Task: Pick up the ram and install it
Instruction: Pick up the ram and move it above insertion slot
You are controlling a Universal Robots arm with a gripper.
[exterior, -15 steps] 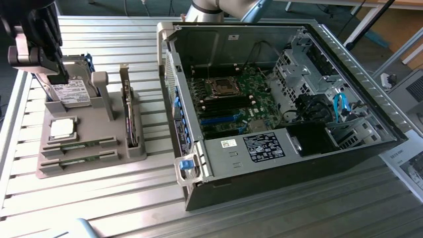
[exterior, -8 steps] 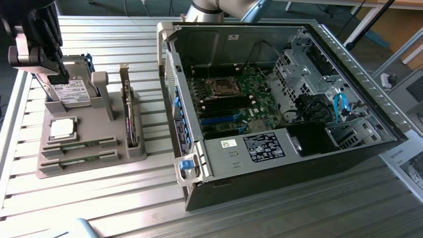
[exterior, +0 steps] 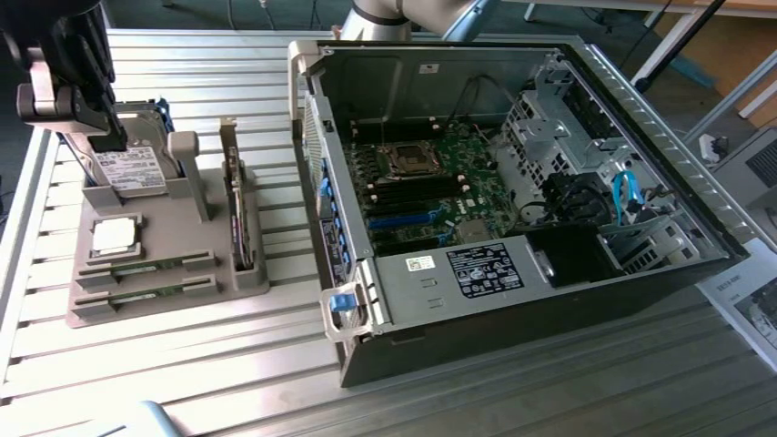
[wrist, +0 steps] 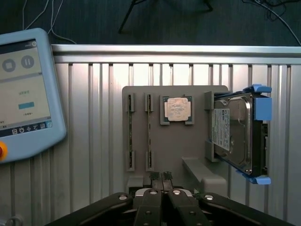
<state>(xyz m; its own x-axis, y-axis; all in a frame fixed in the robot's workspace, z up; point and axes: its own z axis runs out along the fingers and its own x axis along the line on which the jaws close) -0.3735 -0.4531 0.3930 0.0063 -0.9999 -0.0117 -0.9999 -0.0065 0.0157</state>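
Hovering over tray (wrist: 141, 96) edge with gripper (wrist: 162, 177) clenched, empty.
Near two ram sticks (wrist: 149, 132) standing in tray slots, not touching either.

Black gripper (wrist: 161, 178) w/ silver screws (matte links), grey arm (exterior: 391, 16)

Over the grey holder (exterior: 170, 296), the two ram sticks (exterior: 144, 267) stand on edge, low in their slots, with open air above them. At the holder's far end the hard drive (exterior: 127, 168) stands upright between posts. Along the holder's edge facing the computer case (exterior: 486, 182), the expansion card (exterior: 243, 218) stands tall (a wall on that side). A narrow strip of bare slatted table (exterior: 291, 309) separates holder and case. Beyond the holder's ram end a teach pendant (wrist: 23, 94) lies on the table, apart from the holder.
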